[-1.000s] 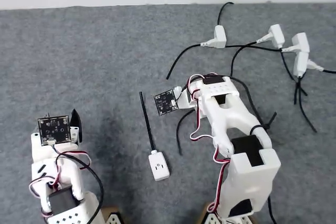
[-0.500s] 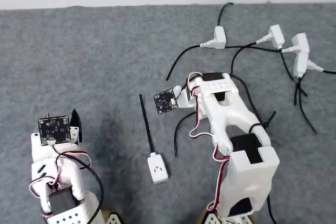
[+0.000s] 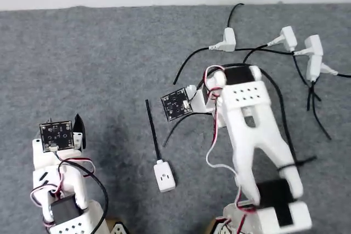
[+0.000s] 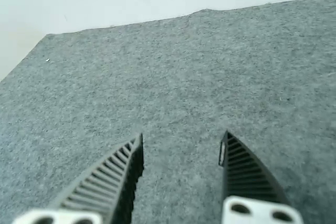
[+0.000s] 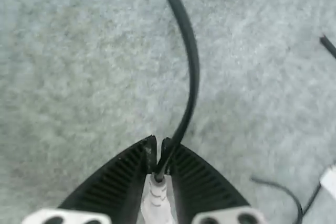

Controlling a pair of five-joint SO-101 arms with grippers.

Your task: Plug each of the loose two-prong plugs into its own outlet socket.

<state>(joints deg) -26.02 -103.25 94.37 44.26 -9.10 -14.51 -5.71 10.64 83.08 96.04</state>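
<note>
**Operator:** Report the nearer arm.

**Technician:** The left gripper (image 4: 181,142) sits at the near edge of the grey carpet mat (image 3: 98,53). Its ribbed black jaws are spread with nothing between them. It has not shifted over the last second.

**Operator:** Locate the receptacle.

**Technician:** The white single outlet socket (image 3: 164,175) lies flat on the mat between the two arms, slots facing up. Its thin black lead (image 3: 152,127) runs toward the far side. Its position is unchanged, and nothing is plugged into it.

**Operator:** Report the right gripper.

**Technician:** The right gripper (image 5: 158,145) is pressed together on the white two-prong plug (image 5: 156,198). It pinches the plug at the ribbed collar where the glossy black cord (image 5: 189,66) exits. The prongs are hidden.

**Operator:** What has just changed?

**Technician:** The right arm has straightened, and its wrist has lifted and moved slightly back toward the near side. The loose tail of the cord has swung across the mat toward the socket's lead.

**Operator:** Consequence for the task?

**Technician:** The plug appears secured and in transit, but insertion has not begun. The socket lies on the near side of the wrist, so the plug probably has to come back and line its prongs up with the slots.

**Operator:** Anything beyond the arm?

**Technician:** Several white connector bodies (image 3: 227,39) on black cords lie along the far edge. Whether they are mated cannot be determined.
</note>
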